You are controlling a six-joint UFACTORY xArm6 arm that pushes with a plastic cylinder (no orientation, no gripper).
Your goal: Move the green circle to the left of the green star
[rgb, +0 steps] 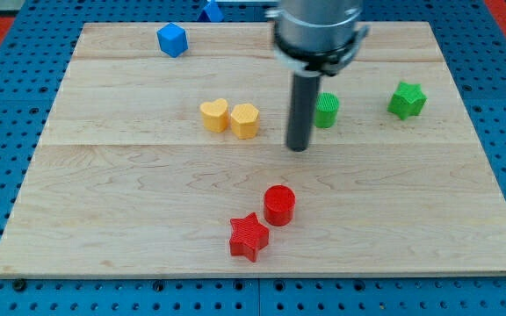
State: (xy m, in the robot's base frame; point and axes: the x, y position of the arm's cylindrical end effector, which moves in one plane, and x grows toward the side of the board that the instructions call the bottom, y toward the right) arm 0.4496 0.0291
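Green circle [327, 110] left of green star [407, 100], partly behind rod; tool a bare tip [299, 147], holding nothing, just beside circle's left; likely light, rigid, slippery on desk [148, 175]; push low, centred.

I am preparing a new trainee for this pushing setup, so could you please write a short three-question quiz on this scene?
1. True or false: the green circle already lies on the view's left of the green star.
2. Which block is nearest my tip? A) blue cube B) green circle C) red star
3. Fill in: the red cylinder sits at the upper right of the red ____.

Key
1. True; the two are apart, with bare wooden board between them.
2. B; the tip stands just at the circle's lower left in the view, and contact cannot be judged.
3. star; the two look close or touching.
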